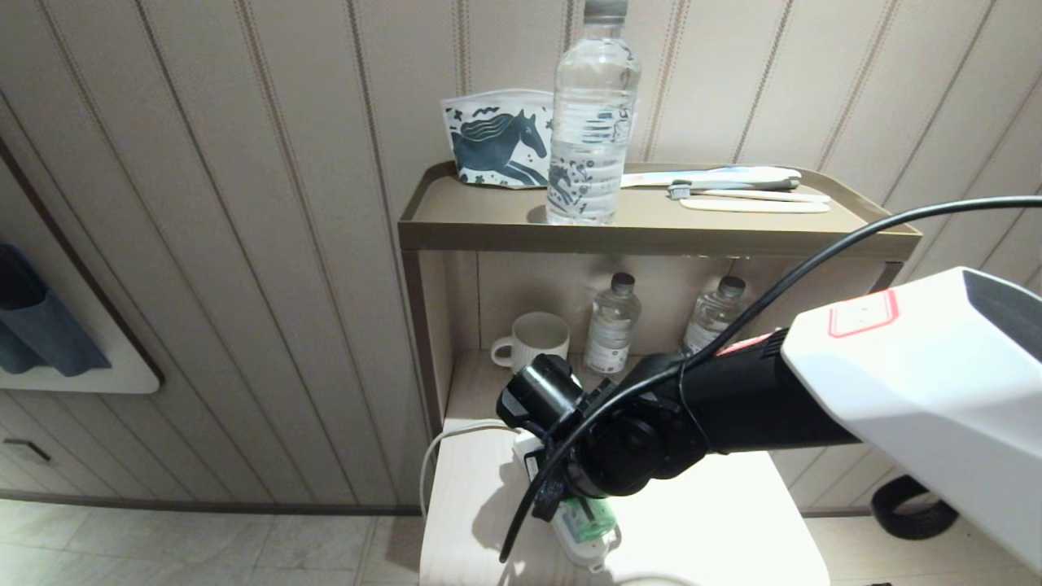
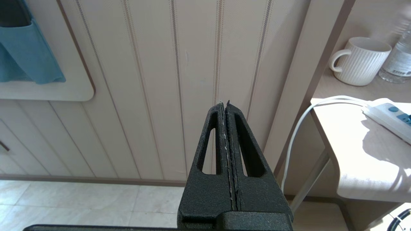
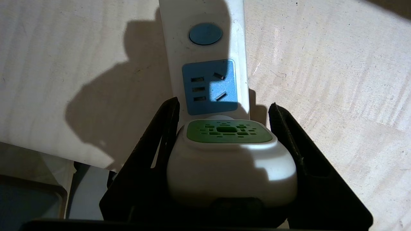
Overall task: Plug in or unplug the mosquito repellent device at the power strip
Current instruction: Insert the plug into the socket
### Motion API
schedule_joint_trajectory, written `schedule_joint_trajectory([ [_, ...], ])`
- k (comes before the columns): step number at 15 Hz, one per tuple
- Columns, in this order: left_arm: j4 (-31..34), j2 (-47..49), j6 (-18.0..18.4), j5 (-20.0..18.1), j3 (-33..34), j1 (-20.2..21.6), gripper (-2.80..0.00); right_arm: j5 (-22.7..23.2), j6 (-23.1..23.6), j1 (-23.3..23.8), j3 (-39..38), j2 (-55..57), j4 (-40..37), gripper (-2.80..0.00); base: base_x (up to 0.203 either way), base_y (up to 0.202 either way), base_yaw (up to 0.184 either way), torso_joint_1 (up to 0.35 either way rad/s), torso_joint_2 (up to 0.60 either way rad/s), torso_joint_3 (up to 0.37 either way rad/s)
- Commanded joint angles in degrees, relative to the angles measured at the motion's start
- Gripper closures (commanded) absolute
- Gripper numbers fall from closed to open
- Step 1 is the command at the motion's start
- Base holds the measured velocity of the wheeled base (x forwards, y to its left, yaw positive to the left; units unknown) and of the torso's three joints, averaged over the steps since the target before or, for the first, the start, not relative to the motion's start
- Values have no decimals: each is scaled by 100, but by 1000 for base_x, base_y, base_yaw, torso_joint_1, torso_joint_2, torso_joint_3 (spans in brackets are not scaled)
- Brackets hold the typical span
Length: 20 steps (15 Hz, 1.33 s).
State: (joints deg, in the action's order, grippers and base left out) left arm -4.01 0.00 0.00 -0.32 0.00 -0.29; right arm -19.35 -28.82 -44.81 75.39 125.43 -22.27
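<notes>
We see a white mosquito repellent device [image 3: 229,166] with a green top full of little holes. The power strip [image 3: 205,57] is white with a light-blue socket panel [image 3: 209,86] and a blue button [image 3: 205,33]. The pouch [image 1: 498,138] is white with a dark blue horse. The mug [image 1: 533,340] is white with thin ribs.

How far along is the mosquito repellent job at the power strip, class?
Done: the right tool has closed around the mosquito repellent device, which sits over the power strip, beside a free blue socket panel. In hand: that grip. Left: pushing it in or pulling it out; its prongs are hidden. The left tool is shut, off to the side.
</notes>
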Motion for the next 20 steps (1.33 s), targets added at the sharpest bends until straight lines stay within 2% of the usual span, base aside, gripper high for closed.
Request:
schedule_joint_trajectory([
  [1,-3,0,0,-3,0,-6,0,-30,-44,-10,60,-156,4,0,0,0,0,0,0,0],
  [12,-3,0,0,4,0,3,0,31,-77,-8,277,-194,-404,0,0,0,0,0,0,0],
  [15,-3,0,-4,0,0,1,0,160,-114,6,573,-152,-895,0,0,0,0,0,0,0],
  [16,-3,0,-5,1,0,-1,0,183,-150,8,651,-144,-1016,-280,0,0,0,0,0,0],
  [20,-3,0,-9,-3,0,-6,0,335,-168,-1,758,-124,-1025,-280,0,0,0,0,0,0],
])
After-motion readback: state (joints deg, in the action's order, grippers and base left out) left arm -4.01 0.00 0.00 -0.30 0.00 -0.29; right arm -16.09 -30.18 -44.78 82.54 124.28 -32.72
